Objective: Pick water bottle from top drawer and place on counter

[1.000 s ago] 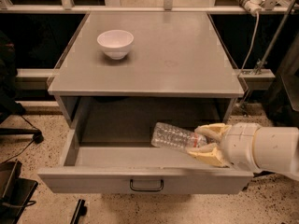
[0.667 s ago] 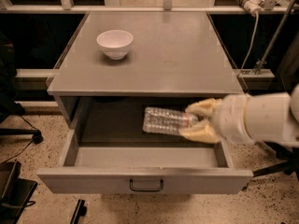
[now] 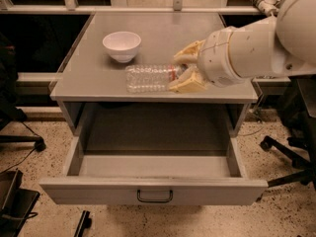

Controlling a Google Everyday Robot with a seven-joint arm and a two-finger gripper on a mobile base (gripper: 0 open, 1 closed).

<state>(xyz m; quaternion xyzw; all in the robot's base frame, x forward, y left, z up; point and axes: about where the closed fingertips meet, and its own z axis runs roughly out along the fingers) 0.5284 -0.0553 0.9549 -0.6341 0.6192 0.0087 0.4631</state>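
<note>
The clear ribbed water bottle [image 3: 148, 78] lies horizontal, base pointing left, held over the front part of the grey counter [image 3: 89, 80]. My gripper [image 3: 183, 72] comes in from the right on a white arm and its tan fingers [image 3: 187, 85] are shut on the bottle's neck end, where the reddish label shows. I cannot tell whether the bottle touches the counter. The top drawer [image 3: 153, 191] stands pulled wide open below, its inside bare, with a dark wire handle [image 3: 155, 196] on the front panel.
A white bowl [image 3: 121, 45] sits on the counter's back left, just behind the bottle. An office chair base [image 3: 289, 154] stands at the right on the speckled floor. Dark objects lie at the lower left [image 3: 15, 201].
My gripper has lifted the bottle out of the drawer and carried it up and left to counter height. The drawer now holds nothing.
</note>
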